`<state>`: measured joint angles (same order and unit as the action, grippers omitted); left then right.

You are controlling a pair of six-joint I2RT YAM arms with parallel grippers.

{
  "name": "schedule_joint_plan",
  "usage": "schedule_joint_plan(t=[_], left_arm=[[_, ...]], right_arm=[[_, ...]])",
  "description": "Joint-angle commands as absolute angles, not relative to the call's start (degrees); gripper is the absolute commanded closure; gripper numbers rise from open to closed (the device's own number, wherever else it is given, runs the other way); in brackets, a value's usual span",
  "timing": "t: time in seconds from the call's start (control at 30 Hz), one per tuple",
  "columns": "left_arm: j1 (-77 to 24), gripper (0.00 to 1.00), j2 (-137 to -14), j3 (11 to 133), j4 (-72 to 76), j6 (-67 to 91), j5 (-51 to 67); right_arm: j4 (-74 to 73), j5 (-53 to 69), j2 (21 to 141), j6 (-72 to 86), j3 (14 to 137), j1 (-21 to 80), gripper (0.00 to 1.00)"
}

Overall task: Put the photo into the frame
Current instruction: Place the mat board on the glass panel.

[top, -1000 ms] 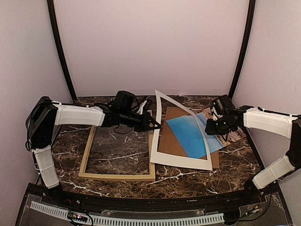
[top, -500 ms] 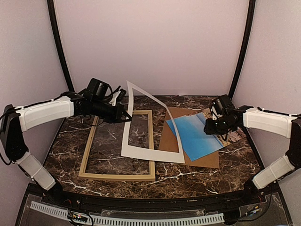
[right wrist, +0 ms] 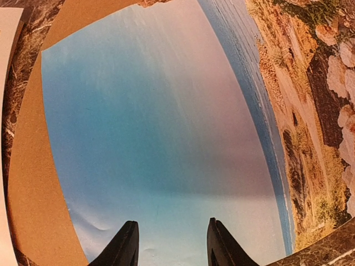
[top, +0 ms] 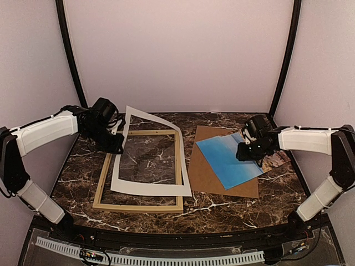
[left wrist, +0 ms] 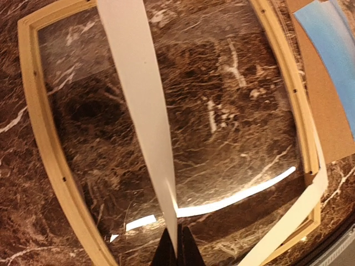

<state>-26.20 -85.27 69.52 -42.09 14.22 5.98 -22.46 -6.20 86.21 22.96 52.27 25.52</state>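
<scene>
The left arm (top: 44, 133) rises from the lower left, bends at the left edge and reaches right. The left tool (top: 116, 145), left of centre, points downward with its jaws pinched together on the edge of the mat (top: 150, 189). The right arm (top: 310, 139) bends at the right edge and reaches left. The right tool (top: 247, 155), right of centre, points down, its fingers (right wrist: 126, 244) parted with nothing between them.

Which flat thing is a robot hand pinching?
The white mat border, pinched by the left gripper; photo, cardboard and wooden frame lie ungripped.
</scene>
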Motion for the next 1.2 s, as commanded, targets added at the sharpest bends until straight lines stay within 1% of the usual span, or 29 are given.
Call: schedule_joint_plan(t=[0.0, 0.13, 0.5, 0.87, 1.17], left_arm=[[-24.0, 1.0, -87.8, 70.4, -49.6, 11.7, -3.6], [-22.9, 1.0, -90.5, 70.6, -50.9, 11.3, -5.0], [-20.3, 1.0, -92.6, 69.7, -50.1, 11.0, -3.3], [-19.7, 1.0, -90.0, 67.2, -49.8, 13.3, -4.5], [-19.6, 1.0, -89.3, 64.0, -46.9, 14.4, -0.7]], right_arm=[[-19.7, -5.0, 88.3, 21.5, 53.4, 26.0, 0.58], [-18.7, -4.1, 88.8, 21.2, 53.6, 26.0, 0.58], [-17.1, -2.9, 92.1, 20.5, 54.0, 26.0, 0.58], [-17.5, -2.9, 92.8, 20.4, 54.5, 26.0, 0.59], [-17.6, -3.0, 92.9, 20.5, 54.6, 26.0, 0.58]])
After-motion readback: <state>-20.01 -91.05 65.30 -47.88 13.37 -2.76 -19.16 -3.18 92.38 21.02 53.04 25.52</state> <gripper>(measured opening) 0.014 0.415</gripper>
